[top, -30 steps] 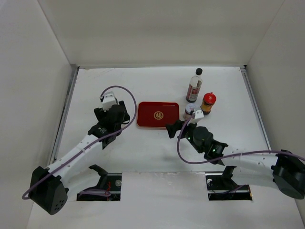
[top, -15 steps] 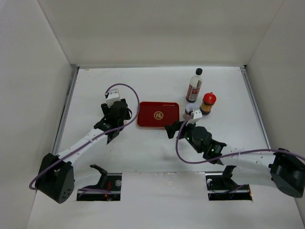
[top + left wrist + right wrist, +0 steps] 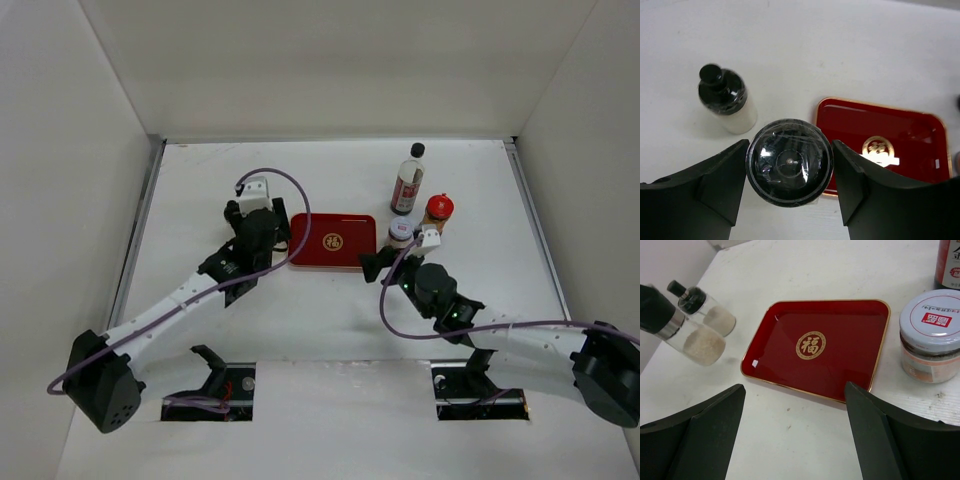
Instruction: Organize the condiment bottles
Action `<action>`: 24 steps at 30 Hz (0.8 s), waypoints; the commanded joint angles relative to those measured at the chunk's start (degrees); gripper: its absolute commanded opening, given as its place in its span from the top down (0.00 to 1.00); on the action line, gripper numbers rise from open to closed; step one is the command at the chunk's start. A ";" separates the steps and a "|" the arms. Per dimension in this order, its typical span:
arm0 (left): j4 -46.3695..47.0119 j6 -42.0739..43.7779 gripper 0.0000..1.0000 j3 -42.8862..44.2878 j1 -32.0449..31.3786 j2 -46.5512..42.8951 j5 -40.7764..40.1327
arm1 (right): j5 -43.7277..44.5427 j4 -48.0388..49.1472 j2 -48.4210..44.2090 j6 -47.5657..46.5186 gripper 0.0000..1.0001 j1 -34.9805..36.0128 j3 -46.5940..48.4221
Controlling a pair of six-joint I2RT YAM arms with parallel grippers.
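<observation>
left gripper (image 3: 790,167) pinching black-lidded shaker (image 3: 789,150) at its top | shaker about upright, just beside left rim of red tray (image 3: 920,130); second shaker (image 3: 725,97) upright nearby | right gripper (image 3: 795,410) spread, empty, at tray's near side | my read: clear the rim, lower flat onto tray floor, then release

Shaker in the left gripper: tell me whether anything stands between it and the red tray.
Nothing visible does. The shaker, clamped in the left gripper, is right beside the red tray; the other shaker stands on its opposite side, off the path.
</observation>
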 commanded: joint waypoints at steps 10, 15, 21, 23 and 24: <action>19.68 1.93 0.72 13.29 -0.50 20.08 5.95 | 0.80 3.54 -1.74 1.57 0.22 -0.56 -0.26; 21.62 2.63 0.72 14.87 0.03 25.09 6.31 | 0.28 3.54 -1.83 1.66 0.21 -0.65 -0.43; 22.68 4.30 0.71 15.76 0.03 27.82 6.13 | -0.16 3.89 -0.42 1.57 0.21 -0.56 0.01; 23.82 4.39 0.70 15.06 0.12 28.09 6.30 | -0.16 4.15 -0.16 1.57 0.20 -0.56 0.09; 24.17 4.39 0.69 14.88 0.12 28.35 6.48 | -0.16 4.15 0.10 1.65 0.20 -0.56 0.09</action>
